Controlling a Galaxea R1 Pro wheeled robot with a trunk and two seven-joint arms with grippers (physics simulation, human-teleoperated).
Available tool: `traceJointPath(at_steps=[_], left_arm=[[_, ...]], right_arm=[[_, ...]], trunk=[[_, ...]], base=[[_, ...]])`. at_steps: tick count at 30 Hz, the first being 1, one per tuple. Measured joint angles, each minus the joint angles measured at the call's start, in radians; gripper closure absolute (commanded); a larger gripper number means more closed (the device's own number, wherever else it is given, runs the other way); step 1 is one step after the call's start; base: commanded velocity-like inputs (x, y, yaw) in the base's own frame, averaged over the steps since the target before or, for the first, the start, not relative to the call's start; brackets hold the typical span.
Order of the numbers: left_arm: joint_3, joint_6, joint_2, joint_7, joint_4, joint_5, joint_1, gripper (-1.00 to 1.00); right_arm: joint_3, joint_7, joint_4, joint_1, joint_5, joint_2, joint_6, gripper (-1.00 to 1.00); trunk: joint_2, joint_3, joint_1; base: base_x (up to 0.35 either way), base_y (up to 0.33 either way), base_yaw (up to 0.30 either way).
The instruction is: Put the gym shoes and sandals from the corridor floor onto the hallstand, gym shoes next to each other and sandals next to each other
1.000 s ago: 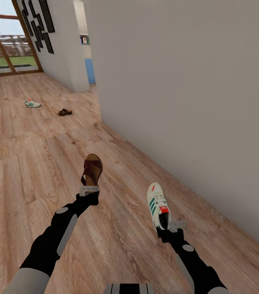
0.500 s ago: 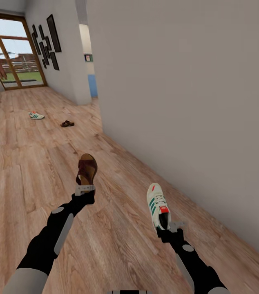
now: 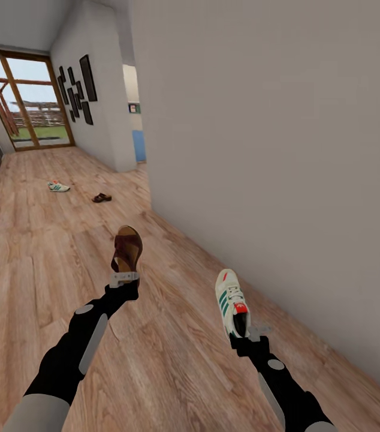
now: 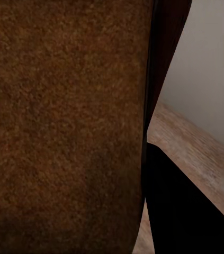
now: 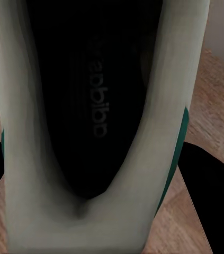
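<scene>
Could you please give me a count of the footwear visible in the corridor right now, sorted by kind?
Gym shoes: 2, one held in the right gripper as the held gym shoe, one far gym shoe on the floor.
Sandals: 2, one held in the left gripper as the held sandal, one far sandal on the floor.
Total: 4.

Even soft daylight from the far glass door (image 3: 31, 102), faint shadows, wrist views perhaps blurred close-up.

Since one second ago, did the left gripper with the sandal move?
Yes. The left gripper and its sandal shifted slightly left, away from the wall; the right-hand sneaker kept its place.
</scene>
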Motion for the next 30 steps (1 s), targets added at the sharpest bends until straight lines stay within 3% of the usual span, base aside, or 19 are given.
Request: traceJointPath(at_steps=[6,15,30], left_arm=[[0.000,0.000,0.000,0.000,0.000,0.000,0.000,1.00],[-0.001,-0.001,-0.001,0.000,-0.001,-0.001,0.001,1.00],[-0.001,-0.001,-0.001,0.000,-0.001,-0.002,0.001,1.00]], right_arm=[[0.000,0.000,0.000,0.000,0.000,0.000,0.000,1.00],[0.000,0.000,0.000,0.000,0.001,0.000,0.000,1.00],[0.000,0.000,0.000,0.000,0.001,-0.001,0.000,1.00]], trunk=[[0.021,0.019,-0.011],[0.021,0.023,-0.011],[0.021,0.024,-0.011]], base=[[0.000,0.000,0.000],[-0.002,-0.005,0.022],[-0.173,-0.232,0.285]])
